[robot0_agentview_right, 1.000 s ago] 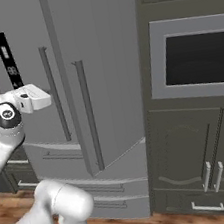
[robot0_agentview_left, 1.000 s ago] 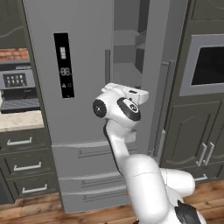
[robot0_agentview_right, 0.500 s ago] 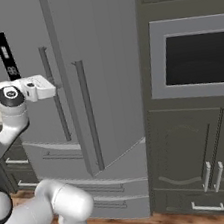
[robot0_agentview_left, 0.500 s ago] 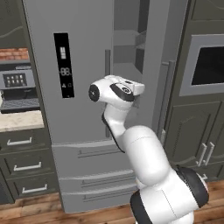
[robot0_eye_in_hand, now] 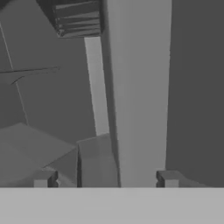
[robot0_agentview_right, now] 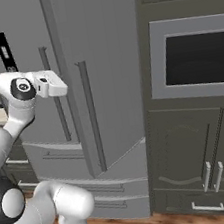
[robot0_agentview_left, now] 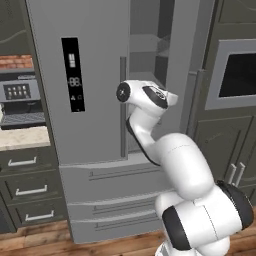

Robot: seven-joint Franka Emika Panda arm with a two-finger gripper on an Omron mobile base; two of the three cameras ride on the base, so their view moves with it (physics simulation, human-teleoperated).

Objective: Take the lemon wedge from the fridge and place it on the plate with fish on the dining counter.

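- So we're super early in this one. The fridge [robot0_agentview_left: 95,125] has its right door [robot0_agentview_right: 99,80] swung partway out, and you can peek at pale shelves [robot0_agentview_left: 150,50] through the gap in the left base view.
- The gripper [robot0_eye_in_hand: 105,179] is spread wide with nothing between the tips. In the hand view the two dark fingertips [robot0_eye_in_hand: 168,178] straddle the pale edge of that open door without visibly touching it, so I'd say it's not gripping anything right now.
- From the right base view the hand [robot0_agentview_right: 47,85] sits just beside the fridge's vertical bar handles [robot0_agentview_right: 89,117], at about mid-door height.
- The lemon wedge: honestly can't spot it. My guess is it's somewhere on those shelves inside, but the opening is narrow and what's in there is too dim to tell.
- Done so far, judging by how things sit: door cracked open, that's about it.
- Left to do: probably get the door wider (the gap looks tight for the arm), reach in, find and pinch the wedge, back out, then drive over to the dining counter and drop it on the plate with fish.
- Other stuff around: dark cabinets with a built-in oven [robot0_agentview_right: 197,59] next to the fridge, and a coffee machine [robot0_agentview_left: 20,102] on the small worktop [robot0_agentview_left: 22,137] on the other side.
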